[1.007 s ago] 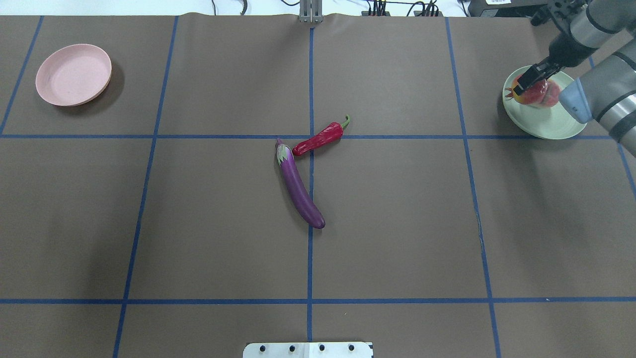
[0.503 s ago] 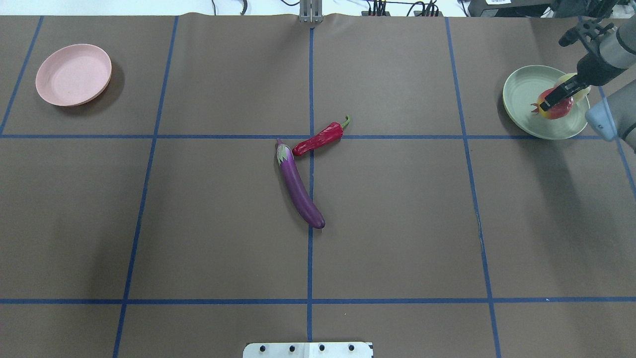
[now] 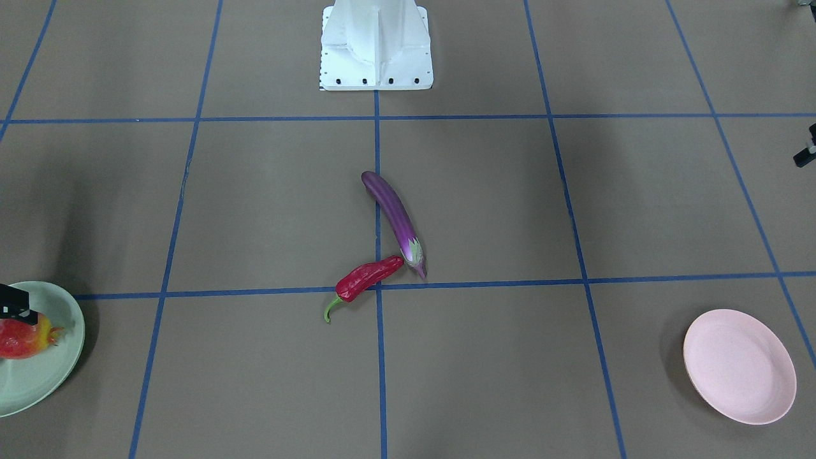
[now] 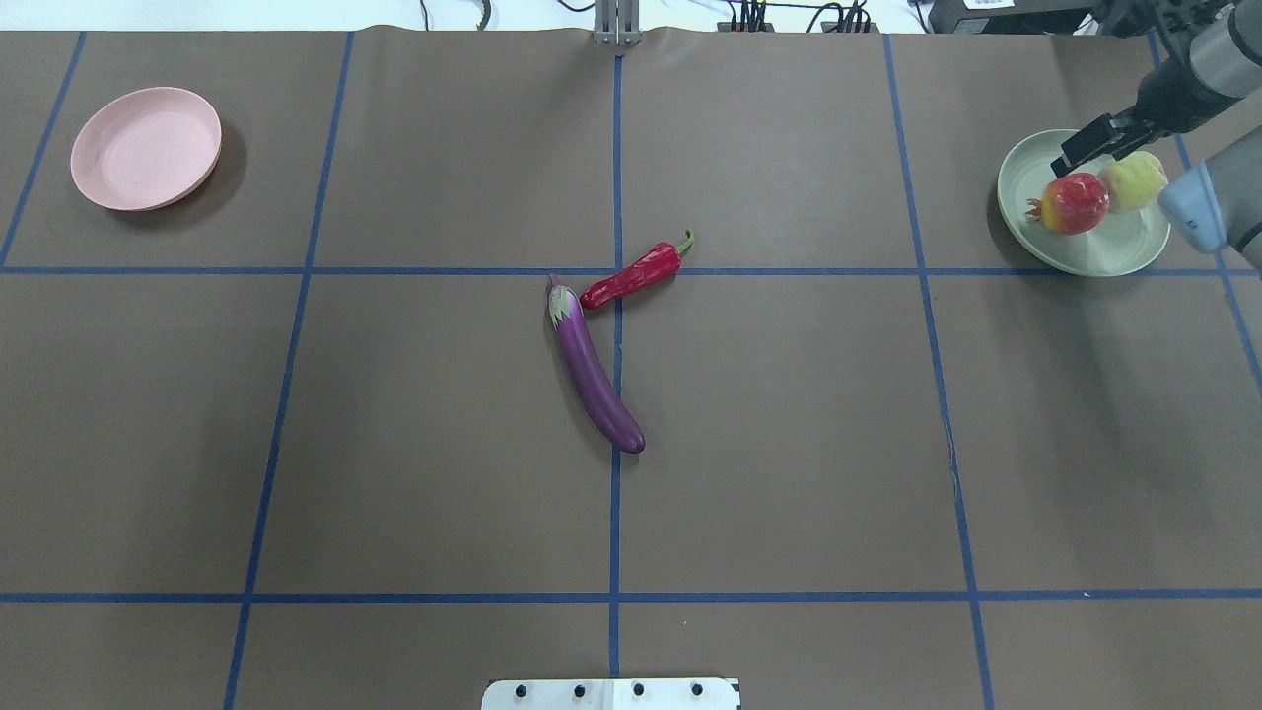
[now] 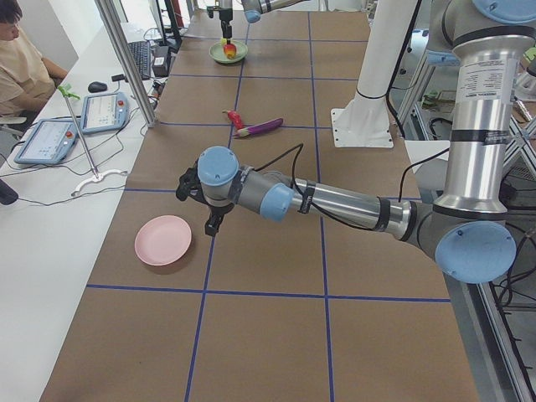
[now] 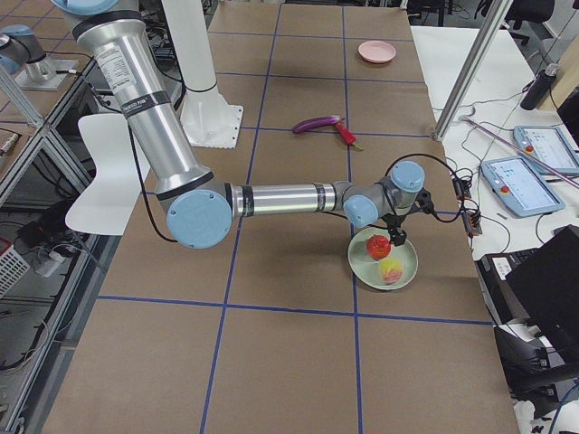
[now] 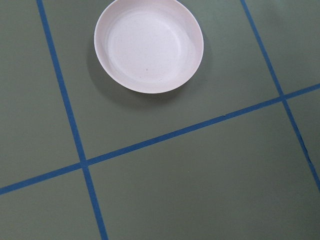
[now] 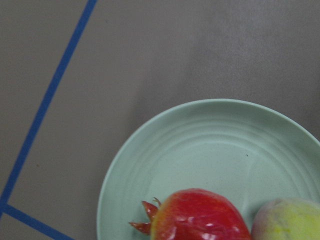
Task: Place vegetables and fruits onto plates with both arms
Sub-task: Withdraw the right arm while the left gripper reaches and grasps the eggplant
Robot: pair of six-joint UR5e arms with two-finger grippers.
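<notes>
One peach (image 4: 1134, 180) crowds the pomegranate (image 4: 1075, 202) on the far-right green plate (image 4: 1033, 163); the right gripper (image 4: 1069, 157) above could knock either off; it, like the left gripper, is open

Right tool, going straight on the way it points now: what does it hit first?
Probably the green plate, on bare surface beside the pomegranate; depth is unclear, so maybe the fruit.

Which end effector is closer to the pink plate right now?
Left. The left end effector hovers just beside the pink plate; the right end effector is above the green plate at the table's opposite end.
</notes>
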